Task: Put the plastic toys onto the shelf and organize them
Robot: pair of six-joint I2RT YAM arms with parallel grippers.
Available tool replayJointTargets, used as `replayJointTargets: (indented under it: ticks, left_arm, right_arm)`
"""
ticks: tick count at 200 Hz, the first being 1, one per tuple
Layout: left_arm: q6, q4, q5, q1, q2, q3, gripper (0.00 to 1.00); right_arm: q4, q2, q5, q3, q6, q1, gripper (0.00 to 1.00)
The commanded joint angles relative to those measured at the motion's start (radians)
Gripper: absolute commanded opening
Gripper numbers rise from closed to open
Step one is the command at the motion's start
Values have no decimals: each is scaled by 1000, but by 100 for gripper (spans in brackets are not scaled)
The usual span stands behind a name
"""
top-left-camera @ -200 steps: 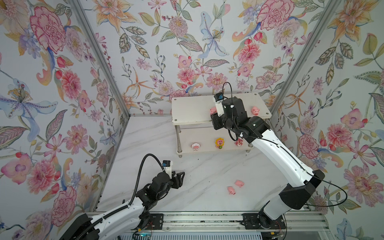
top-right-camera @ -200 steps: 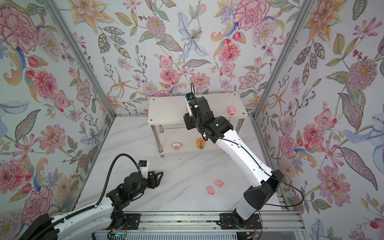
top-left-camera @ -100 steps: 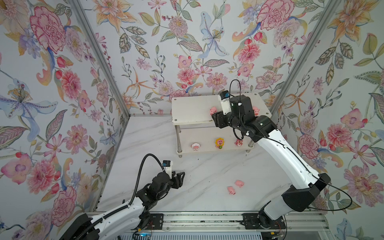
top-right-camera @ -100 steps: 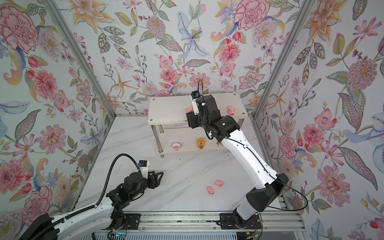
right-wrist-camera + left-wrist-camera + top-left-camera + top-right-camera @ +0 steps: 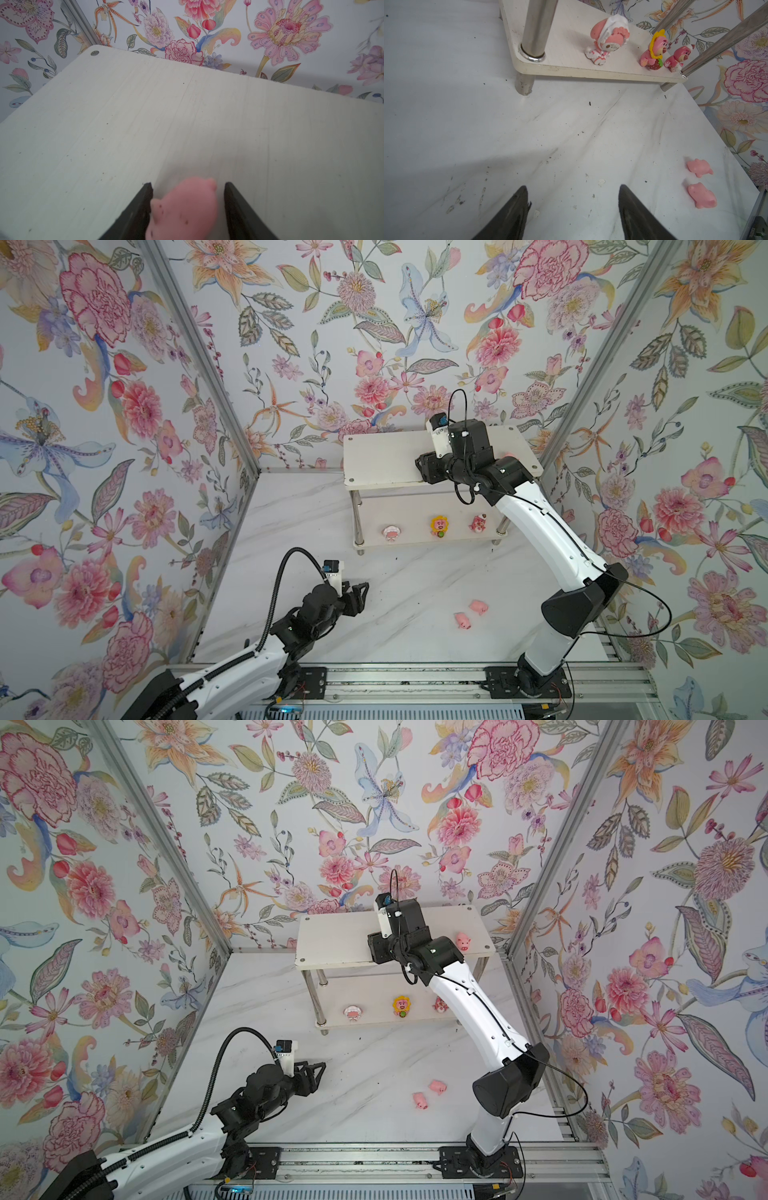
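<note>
Right wrist view, right gripper (image 5: pixel 188 184): over the shelf's top board; jaws half parted around the first pig, touching it on one side, clear of it on the other, not clamped.
First pig (image 5: pixel 185 207): pale pink, resting on the shelf's top board; hidden under the right arm in both top views.
Shelf (image 5: pixel 382 460) (image 5: pixel 332 940): two white round-cornered boards on chrome legs, backed against the flowered rear wall.
Second pig (image 5: pixel 462 940): upright on the top board, near the shelf's right end, apart from the right gripper.
White-pink figurine (image 5: pixel 391 532): upright on the lower board, toward the shelf's left end.
Sunflower-faced figurine (image 5: pixel 439 526): upright at the middle of the lower board's front.
Dark pink bear (image 5: pixel 478 524): upright on the lower board, toward the shelf's right end.
Third pig (image 5: pixel 478 607), fourth pig (image 5: pixel 462 620): lying on the table (image 5: pixel 415 572), off the shelf, in front of its right end, just beside each other, not touching.
Left gripper (image 5: pixel 362 597) (image 5: pixel 573 186): low over the table, in front of the shelf's left end, well apart from it; jaws wide, empty.
</note>
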Motion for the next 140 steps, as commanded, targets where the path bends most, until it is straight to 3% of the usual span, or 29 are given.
replayJointTargets:
  ticks: [1, 60, 98, 140]
  left_arm:
    - [12, -3, -2, 20, -3, -12, 70]
    - [15, 0, 9, 33, 5, -9, 70]
    - [9, 8, 18, 36, 14, -9, 70]
    - [1, 4, 22, 36, 10, -9, 70]
  right_arm:
    - [-26, 28, -44, 26, 14, -2, 49]
    - [-26, -17, -46, -21, -6, -2, 30]
    - [-27, -66, -55, -62, -54, -13, 29]
    - [-35, -93, -168, -81, -73, -61, 30]
